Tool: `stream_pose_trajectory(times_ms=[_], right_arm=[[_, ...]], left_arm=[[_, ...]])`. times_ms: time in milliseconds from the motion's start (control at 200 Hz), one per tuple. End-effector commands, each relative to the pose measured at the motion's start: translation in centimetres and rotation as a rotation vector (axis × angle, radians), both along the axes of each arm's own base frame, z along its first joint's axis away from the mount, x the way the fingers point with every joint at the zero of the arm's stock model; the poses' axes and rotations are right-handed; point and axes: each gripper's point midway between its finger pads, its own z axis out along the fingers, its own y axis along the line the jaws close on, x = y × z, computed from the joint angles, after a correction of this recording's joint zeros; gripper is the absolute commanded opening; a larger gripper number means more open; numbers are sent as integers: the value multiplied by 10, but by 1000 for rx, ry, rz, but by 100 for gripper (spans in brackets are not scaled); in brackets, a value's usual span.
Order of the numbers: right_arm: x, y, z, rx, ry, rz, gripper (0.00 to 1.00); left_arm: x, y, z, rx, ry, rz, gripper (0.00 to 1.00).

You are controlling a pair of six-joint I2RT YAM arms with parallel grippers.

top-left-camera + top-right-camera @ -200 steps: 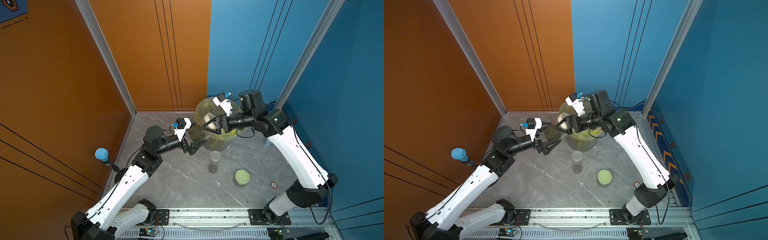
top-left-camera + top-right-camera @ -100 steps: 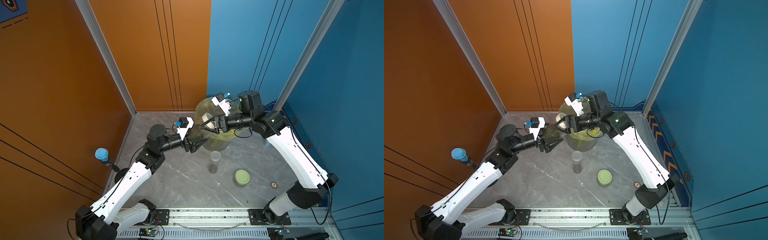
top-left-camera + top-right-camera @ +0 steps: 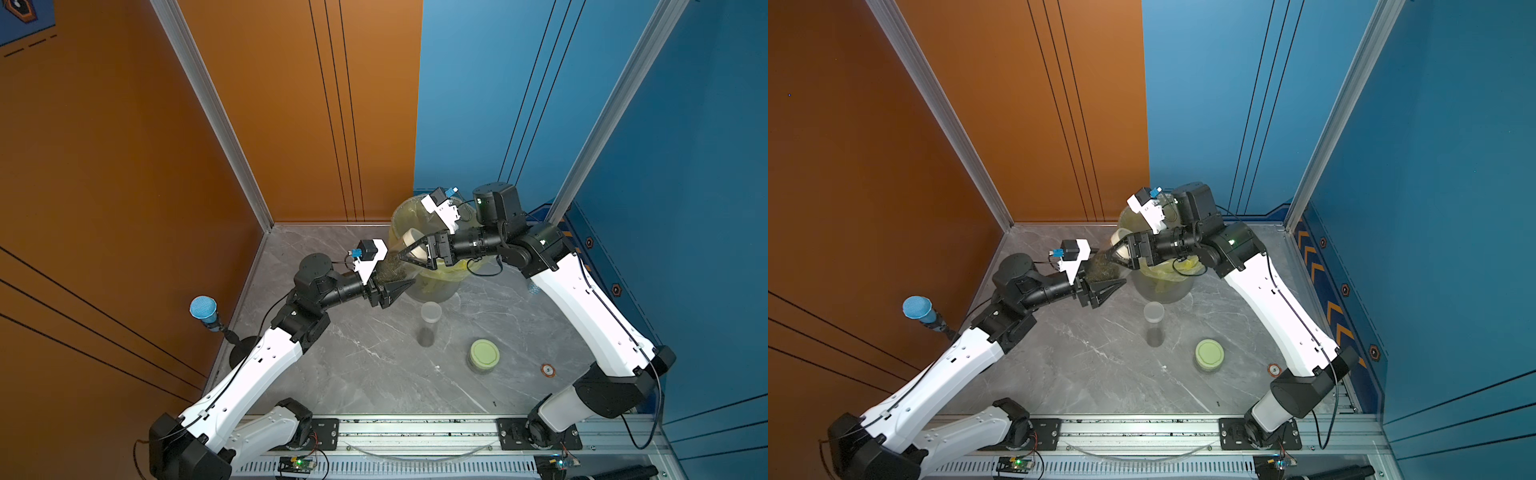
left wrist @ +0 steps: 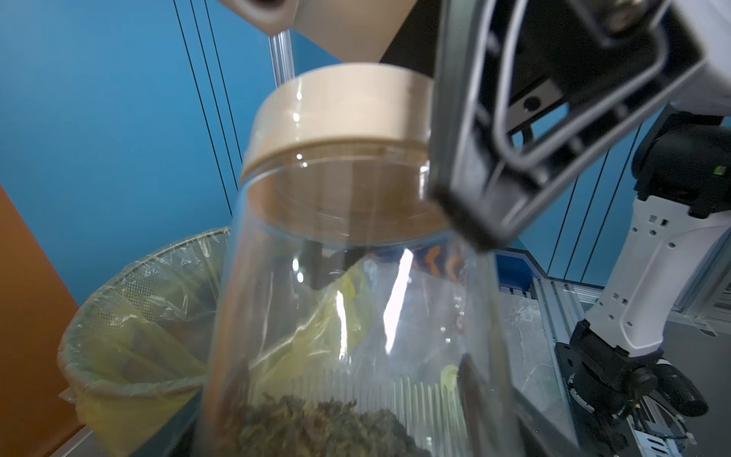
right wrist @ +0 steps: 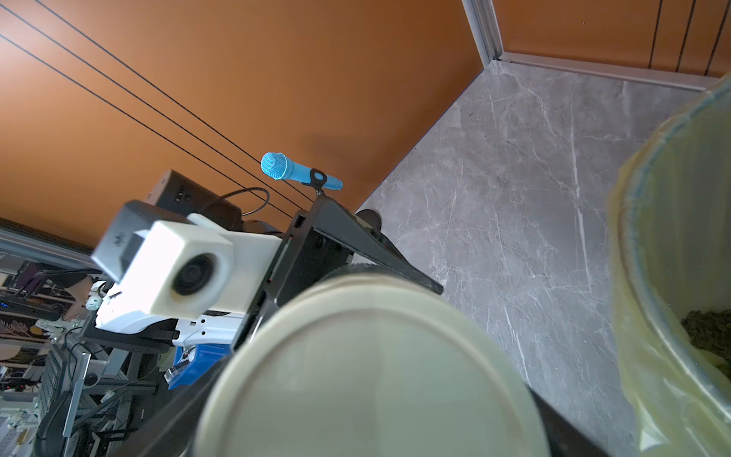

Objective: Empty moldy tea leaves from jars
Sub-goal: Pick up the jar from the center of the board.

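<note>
Marble counter (image 3: 374,382), orange and blue walls (image 3: 291,124). A bag-lined bin (image 4: 138,273) at the back, tall jar (image 3: 430,318) and green-lidded jar (image 3: 483,354) before it. The left hand (image 3: 401,282) clamps the tilted wide jar (image 4: 356,316) of tea leaves (image 4: 316,419) beside the bin; the right hand (image 3: 409,251) straddles its beige lid (image 4: 340,118), grip unclear.

Bare grey tabletop (image 3: 365,374) open across lower centre in both top views, tall narrow jar (image 3: 429,322) and green-lidded jar (image 3: 484,355) right of centre, lined bin (image 3: 436,291) and raised wide jar (image 3: 392,268) blocking upper centre, blue microphone (image 3: 203,309) at left edge
</note>
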Motion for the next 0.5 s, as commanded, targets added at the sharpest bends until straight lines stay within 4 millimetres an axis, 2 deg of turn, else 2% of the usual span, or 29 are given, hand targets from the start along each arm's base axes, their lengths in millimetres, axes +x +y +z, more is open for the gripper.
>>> stream_pose_trajectory(times_ms=[0, 245, 325, 381, 436, 491], right_arm=[[-7, -6, 26, 68, -79, 31, 100], [10, -23, 34, 97, -64, -4, 100], [21, -38, 41, 127, -44, -54, 100], [35, -52, 45, 175, 6, -117, 100], [49, -67, 46, 219, 49, -174, 100], [56, -77, 48, 253, 69, -198, 100]], left_arm=[[9, 7, 1, 22, -113, 84, 33], [22, 11, -5, 118, -260, 173, 32], [28, 15, -1, 151, -335, 216, 32], [32, 17, 5, 171, -378, 243, 34], [36, 20, 13, 184, -416, 260, 34], [38, 22, 23, 190, -450, 272, 34]])
